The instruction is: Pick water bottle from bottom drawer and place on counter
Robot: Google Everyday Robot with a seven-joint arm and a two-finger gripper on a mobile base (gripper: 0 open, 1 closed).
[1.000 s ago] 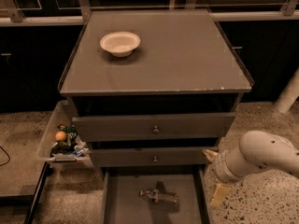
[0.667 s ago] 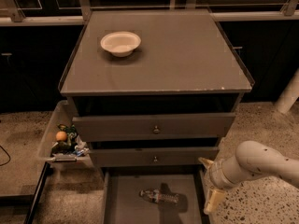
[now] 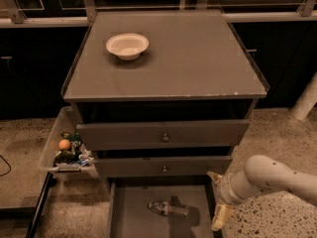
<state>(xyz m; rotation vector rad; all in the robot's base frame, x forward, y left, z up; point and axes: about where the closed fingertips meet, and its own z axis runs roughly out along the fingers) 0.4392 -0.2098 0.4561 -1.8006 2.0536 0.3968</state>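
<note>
The water bottle point(image 3: 169, 209) lies on its side on the floor of the bottom drawer point(image 3: 132, 208), near the middle. The gripper point(image 3: 218, 198) hangs at the drawer's right wall, to the right of the bottle and not touching it, its two pale fingers point(image 3: 221, 218) spread apart with nothing between them. A white bowl point(image 3: 127, 45) sits on the counter point(image 3: 178, 63).

The bottom drawer point(image 3: 136, 202), pincer point(image 3: 218, 198) at its right wall, is cut off below.
</note>
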